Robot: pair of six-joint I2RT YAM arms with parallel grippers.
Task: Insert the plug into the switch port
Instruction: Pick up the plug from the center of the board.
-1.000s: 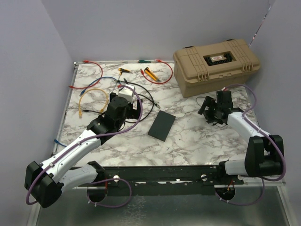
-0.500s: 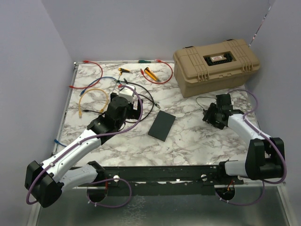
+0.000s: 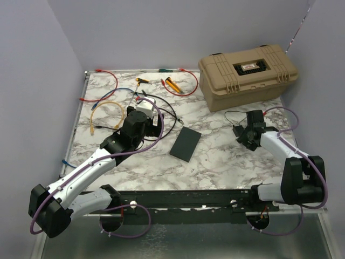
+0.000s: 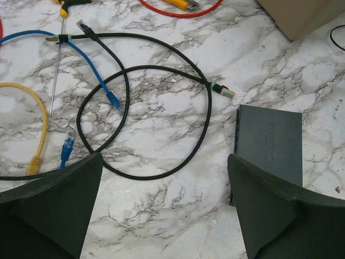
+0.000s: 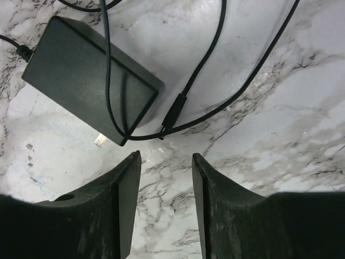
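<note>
A big tan case (image 3: pixel 248 69) stands closed at the far right of the marble counter (image 3: pixel 215 156). Left of it lie a looped red cable (image 3: pixel 197 83) and a yellow-handled tool (image 3: pixel 172 84). Further left lie a yellow cable (image 4: pixel 43 116) and a blue cable (image 4: pixel 86 66). A small black power adapter (image 5: pixel 89 78) rests flat.

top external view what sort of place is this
Most likely a robotics lab test cell: a marble-patterned tabletop boxed in by plain lilac wall panels, with practice props on it: a black network cable, a flat dark-grey switch and a tan hard plastic case.
</note>
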